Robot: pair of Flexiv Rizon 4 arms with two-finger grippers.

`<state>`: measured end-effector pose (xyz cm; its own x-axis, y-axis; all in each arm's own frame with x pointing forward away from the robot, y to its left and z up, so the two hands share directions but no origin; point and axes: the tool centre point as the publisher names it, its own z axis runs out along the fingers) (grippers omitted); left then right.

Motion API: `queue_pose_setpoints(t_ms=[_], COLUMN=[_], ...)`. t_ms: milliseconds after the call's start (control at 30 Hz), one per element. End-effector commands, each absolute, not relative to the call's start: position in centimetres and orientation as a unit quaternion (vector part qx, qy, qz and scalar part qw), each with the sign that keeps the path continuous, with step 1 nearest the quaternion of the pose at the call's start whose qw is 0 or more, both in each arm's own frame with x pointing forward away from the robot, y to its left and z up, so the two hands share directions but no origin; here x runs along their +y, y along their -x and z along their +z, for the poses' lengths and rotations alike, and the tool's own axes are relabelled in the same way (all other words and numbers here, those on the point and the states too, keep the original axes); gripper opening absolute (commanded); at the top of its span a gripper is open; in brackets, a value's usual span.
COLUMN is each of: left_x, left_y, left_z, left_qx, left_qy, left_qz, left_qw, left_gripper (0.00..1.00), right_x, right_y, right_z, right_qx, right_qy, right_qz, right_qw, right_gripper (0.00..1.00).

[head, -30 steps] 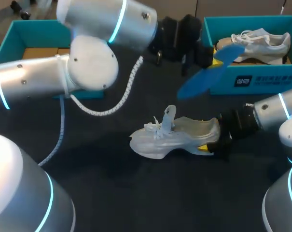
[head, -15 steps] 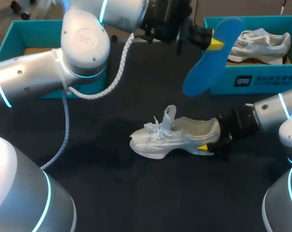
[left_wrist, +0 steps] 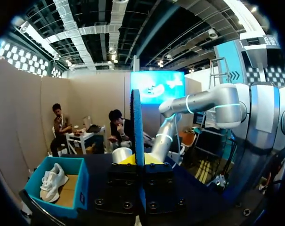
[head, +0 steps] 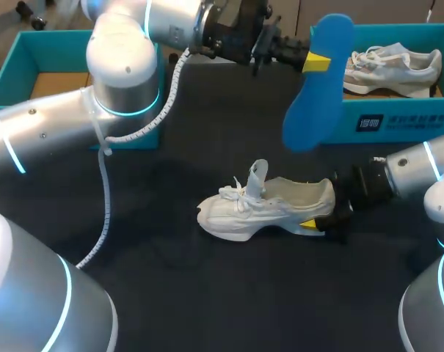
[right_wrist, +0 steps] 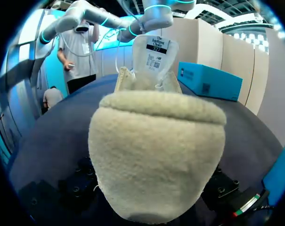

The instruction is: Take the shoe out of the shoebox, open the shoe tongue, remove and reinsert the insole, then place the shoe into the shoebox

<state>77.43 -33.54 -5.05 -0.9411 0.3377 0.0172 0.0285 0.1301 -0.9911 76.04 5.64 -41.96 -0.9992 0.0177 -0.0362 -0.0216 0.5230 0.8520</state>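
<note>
Insole (head: 318,81) is out, pinched upright in the left claw (head: 315,62). Shoe (head: 266,209) stands on the table (head: 170,293), tongue raised, heel clamped in the right claw (head: 317,224). Reinserting the insole and returning the shoe to the shoebox (head: 398,121) just beyond the left claw remain.

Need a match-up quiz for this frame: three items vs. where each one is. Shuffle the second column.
1. blue foam insole
2. white sneaker with raised tongue
3. second white sneaker

A. lying in the right teal shoebox
B. on the dark table, heel in the right gripper
C. held up by the left gripper

Pairs: 1-C, 2-B, 3-A
</note>
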Motion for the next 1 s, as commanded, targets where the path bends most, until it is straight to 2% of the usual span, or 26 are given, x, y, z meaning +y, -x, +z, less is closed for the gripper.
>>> queue_pose_setpoints(t_ms=[33,600,733,1000], left_x=[-33.7,-33.7,-32.9,-32.1], left_y=[-77.5,-77.5,-76.4,-74.6], left_z=[-5.1,-5.1,-4.4,-1.2], left_qx=[-0.743,-0.743,-0.758,-0.742], left_qy=[0.124,0.124,0.028,-0.056], left_qz=[0.647,0.647,0.638,0.652], left_qw=[0.12,0.12,0.136,0.148], left_gripper=[0.0,0.0,0.0,0.0], right_x=[6.0,6.0,6.0,6.0], right_y=[-75.8,-75.8,-75.8,-75.8], right_z=[-42.4,-42.4,-42.4,-42.4], right_qx=[0.873,0.873,0.873,0.873], right_qy=[0.001,0.001,0.001,0.001], right_qz=[0.487,0.487,0.487,0.487], right_qw=[0.02,0.02,0.02,0.02], right_gripper=[0.0,0.0,0.0,0.0])
